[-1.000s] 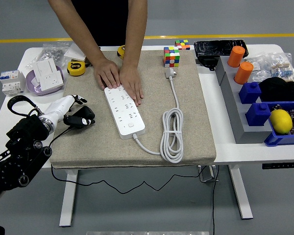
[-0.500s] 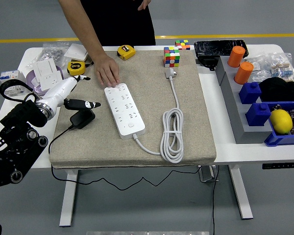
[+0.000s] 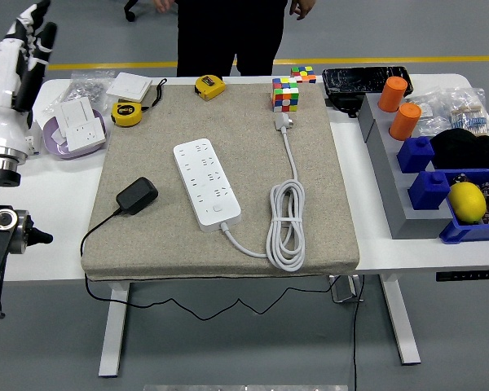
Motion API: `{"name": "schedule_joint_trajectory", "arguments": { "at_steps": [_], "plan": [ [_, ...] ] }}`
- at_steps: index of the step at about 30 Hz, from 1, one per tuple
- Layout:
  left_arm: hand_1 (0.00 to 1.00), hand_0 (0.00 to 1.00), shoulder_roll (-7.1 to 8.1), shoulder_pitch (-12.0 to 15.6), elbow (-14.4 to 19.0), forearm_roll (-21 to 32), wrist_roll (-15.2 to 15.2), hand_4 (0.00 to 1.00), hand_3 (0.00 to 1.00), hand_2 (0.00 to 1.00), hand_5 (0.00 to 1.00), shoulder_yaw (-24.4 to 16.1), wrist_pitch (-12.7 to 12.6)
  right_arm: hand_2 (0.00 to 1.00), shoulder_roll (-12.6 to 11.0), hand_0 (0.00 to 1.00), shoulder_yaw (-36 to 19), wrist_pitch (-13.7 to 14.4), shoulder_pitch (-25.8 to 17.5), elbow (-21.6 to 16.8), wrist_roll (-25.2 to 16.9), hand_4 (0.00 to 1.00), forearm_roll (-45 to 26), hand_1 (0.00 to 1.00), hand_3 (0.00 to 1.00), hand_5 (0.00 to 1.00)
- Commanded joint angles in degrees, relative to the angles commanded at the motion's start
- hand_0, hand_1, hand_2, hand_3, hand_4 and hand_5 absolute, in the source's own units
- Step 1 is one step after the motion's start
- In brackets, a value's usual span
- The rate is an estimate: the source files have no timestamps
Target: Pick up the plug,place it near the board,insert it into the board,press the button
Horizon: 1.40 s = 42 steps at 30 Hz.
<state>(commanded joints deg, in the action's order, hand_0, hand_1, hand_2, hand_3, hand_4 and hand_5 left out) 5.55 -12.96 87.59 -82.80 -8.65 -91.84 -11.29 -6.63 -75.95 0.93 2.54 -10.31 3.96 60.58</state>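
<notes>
Left hand (image 3: 20, 49) raised, empty, lemon (image 3: 467, 201) in blue bin (image 3: 452, 234)

Left arm: raised upright at the left edge, white forearm vertical. Left hand (image 3: 24, 37): at the top left corner, fingers extended upward, apparently relaxed, holding nothing. Right arm: not visible.

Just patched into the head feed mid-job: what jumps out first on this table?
The white power strip lies mid-mat with its coiled white cable to its right. The black plug sits loose on the mat left of the strip, unheld. The left hand is raised high at the picture's upper left, fingers open.
</notes>
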Motion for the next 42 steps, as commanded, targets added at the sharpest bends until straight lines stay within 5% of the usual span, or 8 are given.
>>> {"name": "schedule_joint_trajectory", "arguments": {
  "at_steps": [7, 18, 25, 31, 32, 37, 38, 42],
  "plan": [
    [0.964, 0.857, -3.54, 7.8, 0.3, 16.7, -2.7, 0.998, 0.919, 0.948, 0.998, -5.7, 2.4, 0.695, 0.0, 0.786, -0.1, 0.0, -0.1, 0.0, 0.0, 0.990, 0.0, 0.702, 0.661, 0.772],
    [0.908, 0.810, -5.55, 13.1, 0.3, 40.4, -3.4, 0.998, 0.907, 0.894, 0.998, -7.9, 3.3, 0.695, 0.3, 0.785, -0.1, 0.0, 0.1, 0.0, -0.3, 0.990, -0.8, 0.702, 0.661, 0.772],
    [0.882, 0.795, -5.55, 13.8, 0.4, 38.5, -3.1, 0.998, 0.859, 0.855, 0.998, -9.1, 3.1, 0.695, 0.3, 0.786, -0.3, 0.0, 0.0, 0.0, -0.3, 0.989, -0.6, 0.702, 0.662, 0.771],
    [0.816, 0.749, -5.55, 13.4, 0.2, 31.9, -1.1, 0.998, 0.801, 0.782, 0.998, -9.8, 4.0, 0.695, 0.2, 0.786, -0.4, 0.0, 0.1, 0.0, -0.4, 0.989, -0.7, 0.703, 0.661, 0.771],
    [0.634, 0.642, -5.55, 13.4, 0.2, 30.3, -0.6, 0.998, 0.675, 0.635, 0.998, -9.9, 4.3, 0.695, 0.3, 0.786, -0.4, 0.0, 0.1, 0.0, -0.3, 0.989, -0.6, 0.702, 0.661, 0.771],
    [0.634, 0.642, -5.55, 13.7, 0.0, 20.4, 1.9, 0.998, 0.675, 0.635, 0.998, -10.9, 4.9, 0.695, 0.2, 0.786, 0.1, 0.0, 0.4, 0.0, -0.6, 0.989, -1.1, 0.702, 0.661, 0.771],
    [0.509, 0.512, -5.44, 13.9, -0.3, 18.1, 2.5, 0.998, 0.598, 0.549, 0.998, -10.9, 5.0, 0.695, 0.4, 0.786, 0.2, -0.1, 0.5, 0.0, -0.5, 0.989, -1.1, 0.702, 0.662, 0.771],
    [0.509, 0.512, -5.55, 13.7, -0.5, 15.5, 3.2, 0.998, 0.598, 0.549, 0.998, -11.1, 4.5, 0.695, 0.6, 0.786, 0.3, -0.1, 0.4, 0.0, -0.4, 0.989, -0.8, 0.702, 0.662, 0.771]
  ]
}}
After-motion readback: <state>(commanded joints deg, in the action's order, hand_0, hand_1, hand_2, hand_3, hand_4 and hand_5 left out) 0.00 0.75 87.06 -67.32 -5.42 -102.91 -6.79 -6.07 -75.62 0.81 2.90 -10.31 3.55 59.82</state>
